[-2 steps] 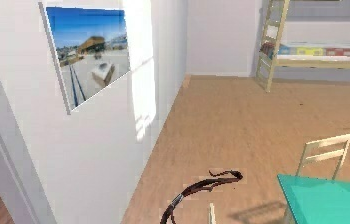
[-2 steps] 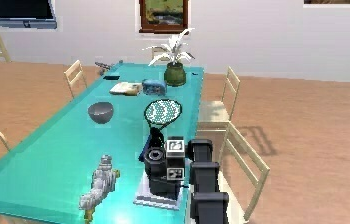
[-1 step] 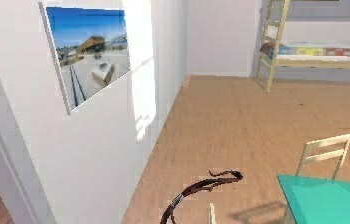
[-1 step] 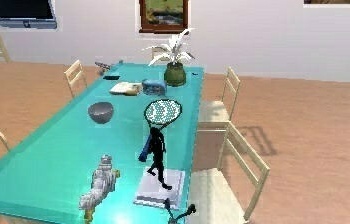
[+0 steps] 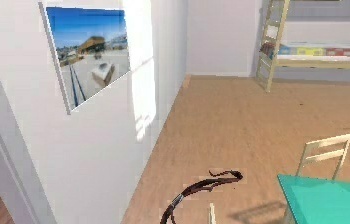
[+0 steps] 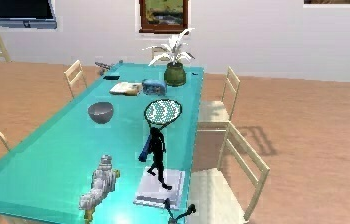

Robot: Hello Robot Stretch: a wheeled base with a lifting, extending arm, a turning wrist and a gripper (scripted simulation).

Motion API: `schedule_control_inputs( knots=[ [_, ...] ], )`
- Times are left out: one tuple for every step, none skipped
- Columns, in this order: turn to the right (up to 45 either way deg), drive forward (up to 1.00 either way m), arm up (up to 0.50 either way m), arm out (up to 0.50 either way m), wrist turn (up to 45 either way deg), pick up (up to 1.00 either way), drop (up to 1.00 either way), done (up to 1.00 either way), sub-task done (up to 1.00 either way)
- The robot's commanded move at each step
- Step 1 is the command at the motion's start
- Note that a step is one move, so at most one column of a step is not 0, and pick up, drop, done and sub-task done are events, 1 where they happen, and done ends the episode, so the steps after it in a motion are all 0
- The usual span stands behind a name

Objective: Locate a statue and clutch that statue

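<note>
Here, dark statue upright on teal table, near pincer; pincer's state unclear.

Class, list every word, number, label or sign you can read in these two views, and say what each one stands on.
No text can be read.
Wall picture: an outdoor scene, no lettering legible.
Framed picture: too small to tell.
Flat pale thing on the teal table: any print too small.
Dark statue: no marks legible.
</note>
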Motion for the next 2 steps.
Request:
schedule_control_inputs(
  knots=[
    [0.0,0.00,0.10,0.00,0.0,0.00,0.00,0.00,0.00],
    [0.0,0.00,0.00,0.00,0.0,0.00,0.00,1.00,0.00]
  ],
)
